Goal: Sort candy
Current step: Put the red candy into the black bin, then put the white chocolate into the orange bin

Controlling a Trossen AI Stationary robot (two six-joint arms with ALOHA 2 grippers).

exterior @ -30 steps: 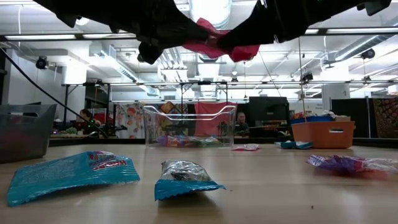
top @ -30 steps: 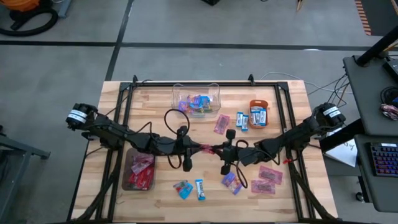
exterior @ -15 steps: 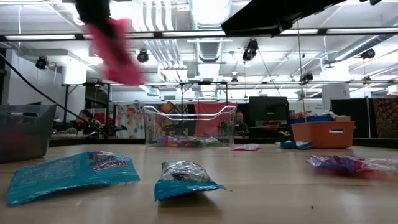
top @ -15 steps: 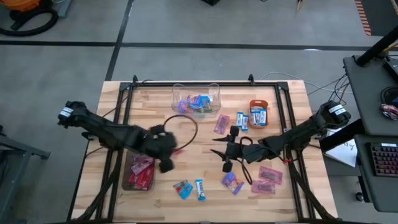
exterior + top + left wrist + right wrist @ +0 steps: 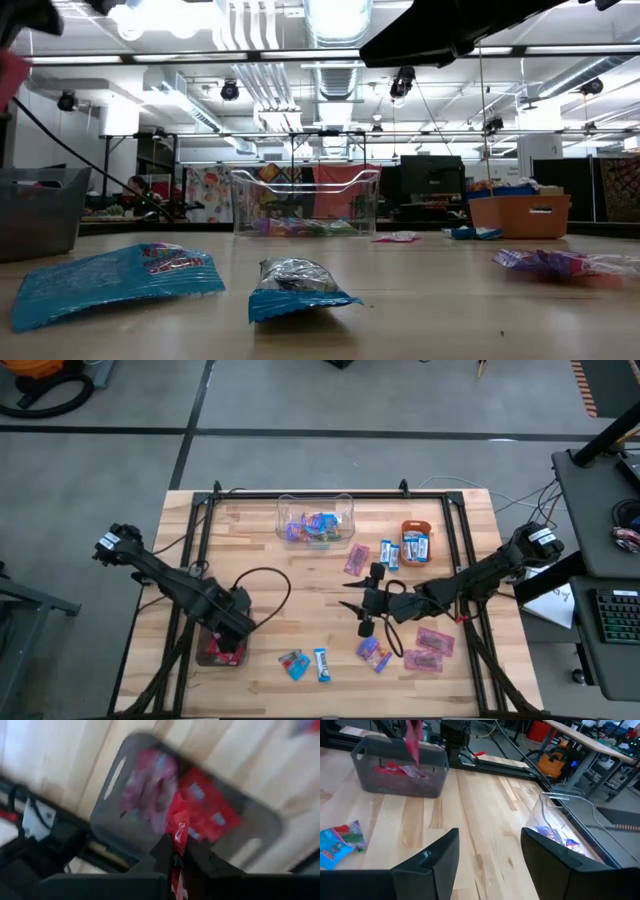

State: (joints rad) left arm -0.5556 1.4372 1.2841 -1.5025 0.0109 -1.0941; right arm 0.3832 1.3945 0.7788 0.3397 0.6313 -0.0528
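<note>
On the near edge of the bench (image 5: 260,520), seen from the low camera, a teal packet (image 5: 115,280) carries red and white lettering too skewed to read, beside a crumpled blue-and-white packet (image 5: 300,288); a purple packet (image 5: 570,264) lies off to one side.

From above, these front sweets number two near the middle edge, a purple one (image 5: 373,651) beside them, and two pink packets (image 5: 430,650) toward the right.

The left hand (image 5: 232,637) hangs over a grey bin (image 5: 206,655) at the bench's left front, pinched tight on a red packet (image 5: 178,827); its white printing is blurred past reading. More red packets (image 5: 207,817) lie in the bin, too overlapped to count.

At mid-bench the right hand (image 5: 350,610) hovers with fingers (image 5: 427,862) half open and nothing between them.

Beyond it lie a pink packet (image 5: 356,560) and two blue-and-white ones (image 5: 389,553).

An orange bowl (image 5: 416,544) holds further blue-and-white sweets; their number is unclear.

At the far edge stands a clear box (image 5: 315,520) with a mixed heap of candy (image 5: 315,527), uncountable through the plastic.

In the low view both arms are cut off at the top edge.
</note>
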